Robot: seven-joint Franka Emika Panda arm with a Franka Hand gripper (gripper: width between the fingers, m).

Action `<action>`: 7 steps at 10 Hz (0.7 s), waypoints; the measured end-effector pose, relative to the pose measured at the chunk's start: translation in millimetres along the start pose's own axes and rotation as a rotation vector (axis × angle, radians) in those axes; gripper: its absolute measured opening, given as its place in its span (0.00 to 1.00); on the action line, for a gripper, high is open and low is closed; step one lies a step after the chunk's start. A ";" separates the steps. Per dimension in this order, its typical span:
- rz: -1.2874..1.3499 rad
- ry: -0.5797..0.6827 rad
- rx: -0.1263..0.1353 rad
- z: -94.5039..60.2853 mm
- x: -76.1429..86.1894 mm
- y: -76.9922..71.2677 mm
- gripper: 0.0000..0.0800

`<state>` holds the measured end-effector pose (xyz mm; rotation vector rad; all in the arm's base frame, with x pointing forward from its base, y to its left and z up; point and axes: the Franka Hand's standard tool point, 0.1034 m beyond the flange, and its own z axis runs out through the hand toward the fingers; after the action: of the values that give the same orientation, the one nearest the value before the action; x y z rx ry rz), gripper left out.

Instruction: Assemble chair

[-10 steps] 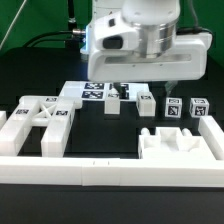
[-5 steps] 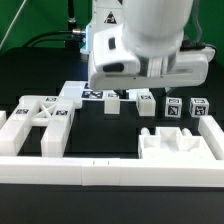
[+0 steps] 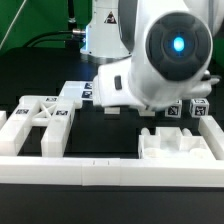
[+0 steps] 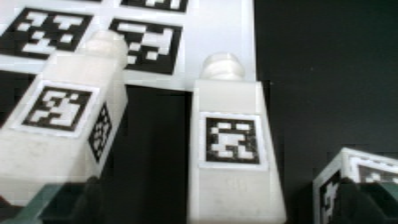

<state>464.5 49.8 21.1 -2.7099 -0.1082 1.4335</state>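
The chair's parts lie loose on the black table. In the wrist view a white tagged post (image 4: 228, 140) lies lengthwise and runs in between my gripper's (image 4: 222, 215) dim fingers, which stand apart on either side of it. A second post (image 4: 71, 110) lies beside it, and the corner of another tagged part (image 4: 365, 175) shows nearby. In the exterior view the arm (image 3: 165, 60) hangs low and hides the fingers and the middle posts. Two tagged blocks (image 3: 188, 110) show at the exterior view's right, and a notched cross-shaped part (image 3: 45, 115) at its left.
The marker board (image 4: 107, 30) lies just beyond the posts' tips. A notched white block (image 3: 180, 145) sits at the front right. Long plain white rails run along the front (image 3: 110, 172) and the exterior view's right.
The arm has come down and tipped toward the camera, now covering the middle posts that were visible under the open fingers a second ago. The parts have not moved.
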 end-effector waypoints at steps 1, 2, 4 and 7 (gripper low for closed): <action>-0.002 -0.001 -0.003 0.4 -0.8 0.2 0.81; -0.007 -0.006 -0.011 2.7 -0.5 2.7 0.81; -0.032 0.000 -0.008 2.5 1.1 4.2 0.81; 0.030 -0.015 -0.008 11.9 1.6 5.2 0.81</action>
<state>455.7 45.2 12.6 -2.7193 -0.0744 1.4649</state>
